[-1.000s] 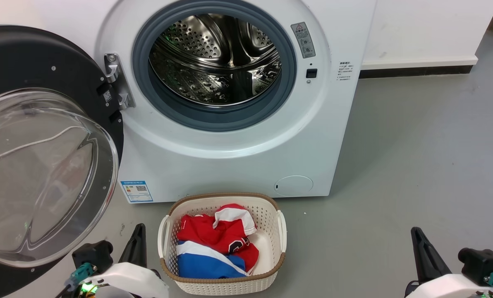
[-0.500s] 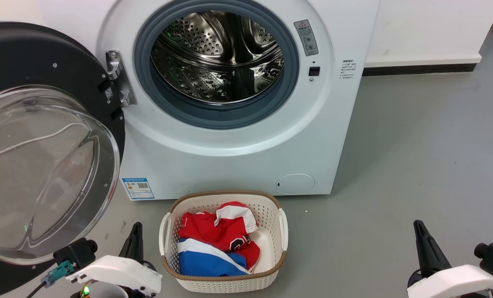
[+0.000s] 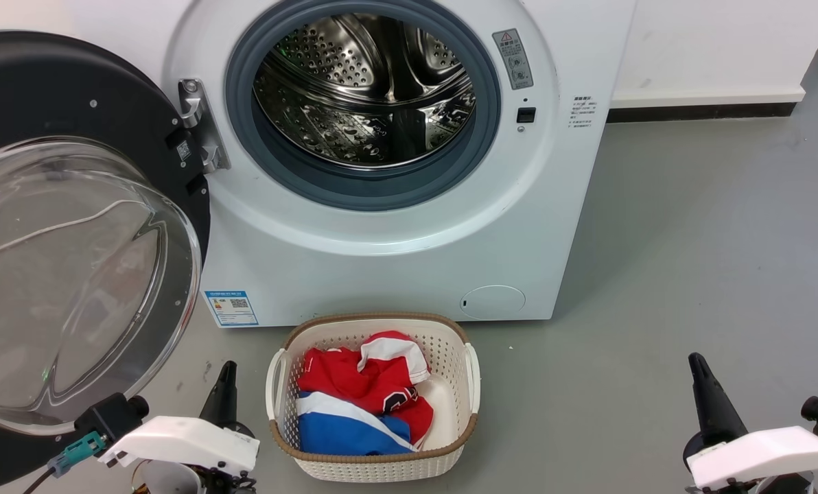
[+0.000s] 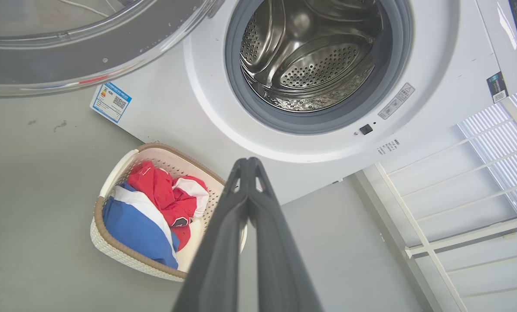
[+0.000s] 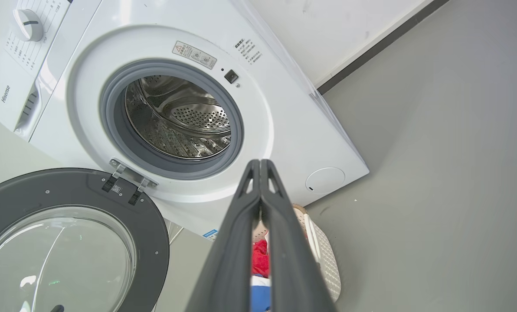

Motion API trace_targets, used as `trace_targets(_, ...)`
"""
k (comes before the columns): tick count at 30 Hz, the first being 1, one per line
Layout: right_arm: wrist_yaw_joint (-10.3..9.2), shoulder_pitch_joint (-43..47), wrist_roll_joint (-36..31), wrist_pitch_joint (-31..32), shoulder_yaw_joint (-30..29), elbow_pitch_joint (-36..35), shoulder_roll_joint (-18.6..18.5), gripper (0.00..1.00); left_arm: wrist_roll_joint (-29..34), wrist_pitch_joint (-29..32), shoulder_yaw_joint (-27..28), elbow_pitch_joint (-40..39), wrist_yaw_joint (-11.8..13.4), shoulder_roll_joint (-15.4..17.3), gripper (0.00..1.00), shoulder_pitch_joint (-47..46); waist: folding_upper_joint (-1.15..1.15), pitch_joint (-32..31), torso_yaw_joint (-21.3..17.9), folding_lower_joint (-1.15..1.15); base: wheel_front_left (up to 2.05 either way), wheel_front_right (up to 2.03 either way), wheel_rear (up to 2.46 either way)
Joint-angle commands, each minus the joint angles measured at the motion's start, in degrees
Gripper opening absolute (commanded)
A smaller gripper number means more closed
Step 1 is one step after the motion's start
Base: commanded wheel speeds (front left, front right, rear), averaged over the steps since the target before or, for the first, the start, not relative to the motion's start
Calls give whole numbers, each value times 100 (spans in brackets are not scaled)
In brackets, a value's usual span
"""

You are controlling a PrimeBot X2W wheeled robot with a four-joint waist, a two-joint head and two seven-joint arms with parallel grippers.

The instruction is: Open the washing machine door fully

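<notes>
Head view: my left gripper (image 3: 228, 372) and right gripper (image 3: 696, 363), both pinched closed and empty, hang before the big white washing machine (image 3: 395, 261), its round glossy black door (image 3: 73, 274) swung wide left.

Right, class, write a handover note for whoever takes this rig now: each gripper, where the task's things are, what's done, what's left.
Left gripper: shut, empty, low beside the laundry basket.
Right gripper: shut, empty, low on the right.
Washing machine door: swung wide to the left of the washing machine, drum exposed.
Done: door looks fully open.
Left: likely nothing.
</notes>
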Motion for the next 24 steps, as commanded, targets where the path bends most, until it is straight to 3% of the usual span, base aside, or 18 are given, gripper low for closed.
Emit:
trace_targets(1, 0, -159, 210, 30, -17, -31, -1, 0, -141, 46, 101, -88, -64, 3, 0, -153, 0, 5, 4, 0, 0, 0, 0)
trace_targets(24, 0, -380, 1798, 255, -83, 132, 0, 0, -1248, 433, 580, -134, -391, -272, 0, -176, 0, 70, 53, 0, 0, 0, 0)
